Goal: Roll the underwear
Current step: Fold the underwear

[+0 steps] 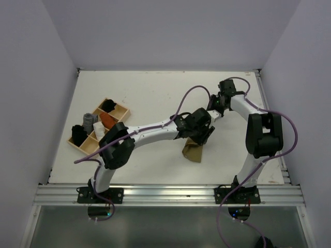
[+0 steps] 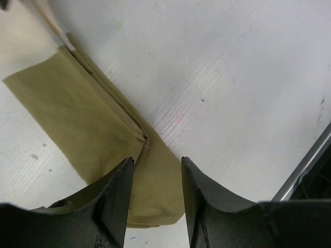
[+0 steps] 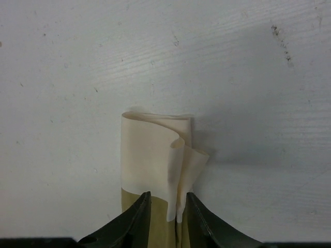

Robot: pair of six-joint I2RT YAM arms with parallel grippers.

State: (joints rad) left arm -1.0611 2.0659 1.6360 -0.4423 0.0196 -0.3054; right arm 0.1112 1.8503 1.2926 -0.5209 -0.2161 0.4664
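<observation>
The underwear (image 1: 192, 151) lies folded into a narrow olive strip on the white table, right of centre. In the top view my left gripper (image 1: 202, 135) hangs over its far part and covers it. In the left wrist view the olive cloth (image 2: 77, 113) lies flat, its rounded end between the fingertips of the left gripper (image 2: 155, 170); the jaws stand apart and off the cloth. My right gripper (image 1: 213, 112) is just behind. In its wrist view the cream-beige band (image 3: 150, 155) stands curled up, and the right gripper (image 3: 168, 199) straddles it with jaws apart.
A wooden divided tray (image 1: 120, 107) sits at the left of the table, holding dark rolled items and an orange-red bundle (image 1: 107, 120). A metal rail (image 2: 305, 165) runs along the table's right edge and another rail (image 1: 165, 194) along the near edge.
</observation>
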